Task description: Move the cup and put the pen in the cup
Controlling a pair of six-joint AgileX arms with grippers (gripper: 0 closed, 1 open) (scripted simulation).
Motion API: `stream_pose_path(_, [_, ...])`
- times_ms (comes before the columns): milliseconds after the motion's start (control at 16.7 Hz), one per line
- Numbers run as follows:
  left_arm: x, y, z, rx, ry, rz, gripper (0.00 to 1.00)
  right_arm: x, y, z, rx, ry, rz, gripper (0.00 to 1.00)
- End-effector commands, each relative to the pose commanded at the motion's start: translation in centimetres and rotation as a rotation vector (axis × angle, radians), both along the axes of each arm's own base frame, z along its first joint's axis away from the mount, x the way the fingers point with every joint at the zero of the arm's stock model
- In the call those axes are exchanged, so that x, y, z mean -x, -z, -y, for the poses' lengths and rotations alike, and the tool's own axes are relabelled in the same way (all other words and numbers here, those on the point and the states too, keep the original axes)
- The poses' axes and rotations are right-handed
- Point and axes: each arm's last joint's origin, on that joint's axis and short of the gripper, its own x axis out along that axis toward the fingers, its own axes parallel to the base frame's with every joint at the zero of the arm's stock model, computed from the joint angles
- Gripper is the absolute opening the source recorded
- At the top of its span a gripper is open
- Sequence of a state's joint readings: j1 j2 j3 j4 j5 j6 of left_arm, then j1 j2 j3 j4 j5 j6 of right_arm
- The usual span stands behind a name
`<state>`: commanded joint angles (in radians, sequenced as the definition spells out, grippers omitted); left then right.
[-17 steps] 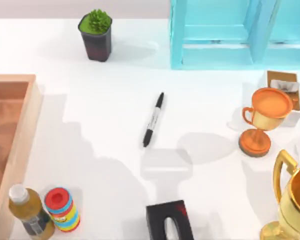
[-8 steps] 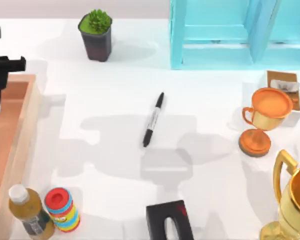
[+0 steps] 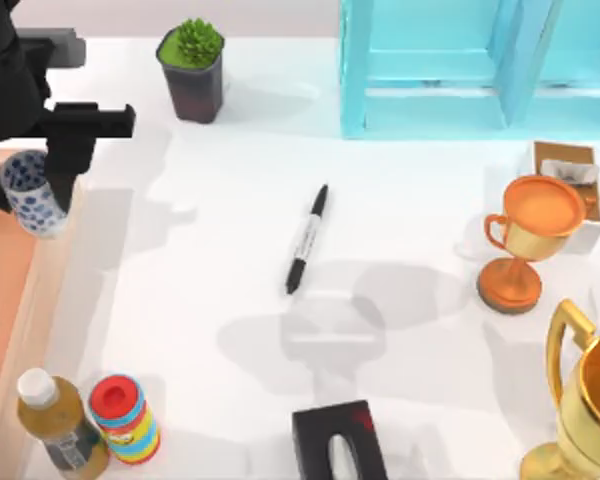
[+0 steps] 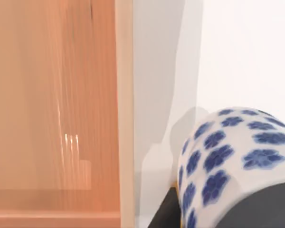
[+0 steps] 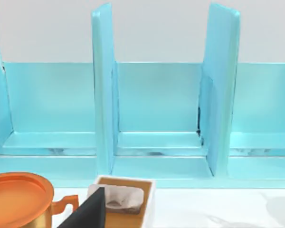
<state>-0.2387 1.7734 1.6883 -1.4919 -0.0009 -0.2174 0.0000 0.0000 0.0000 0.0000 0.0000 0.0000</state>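
Note:
The cup (image 3: 32,200), white with blue flowers, hangs over the right edge of the wooden tray (image 3: 10,300) at the table's far left. My left gripper (image 3: 26,186) is shut on it from above. The left wrist view shows the cup (image 4: 232,156) close up, with a dark finger (image 4: 263,204) against its side. The black pen (image 3: 307,238), with a pale band round its middle, lies at a slant in the middle of the table, well right of the cup. My right gripper (image 5: 190,224) is open and faces the blue shelf.
A potted plant (image 3: 192,70) and a blue shelf (image 3: 460,70) stand at the back. An orange trophy (image 3: 530,240), a tissue box (image 3: 570,175) and a gold trophy (image 3: 585,410) are on the right. A bottle (image 3: 60,425), a striped can (image 3: 125,415) and a black box (image 3: 338,440) line the front.
My left arm has come in from the far left and moved right and toward the back, bringing the cup into view over the tray's edge. The pen has not moved.

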Motion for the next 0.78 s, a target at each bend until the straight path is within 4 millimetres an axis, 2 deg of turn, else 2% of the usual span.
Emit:
stream_pose_path(240, [-0.2, 0.4, 0.0, -0.001, -0.002, -0.006, 0.0, 0.0, 0.0, 0.0, 0.0, 0.0, 0.0, 1.0])
stream_pose_path(360, [-1.2, 1.3, 0.9, -0.004, -0.002, 0.004, 0.0, 0.0, 0.0, 0.0, 0.0, 0.0, 0.0, 1.0])
stream_pose_path(600, [-4.8, 5.8, 4.9, -0.007, 0.0, 0.049, 0.0, 0.0, 0.0, 0.0, 0.0, 0.0, 0.0, 1.0])
stream_pose_path(780, [-6.4, 8.7, 7.7, -0.005, 0.002, 0.078, 0.0, 0.0, 0.0, 0.0, 0.0, 0.0, 0.0, 1.0])
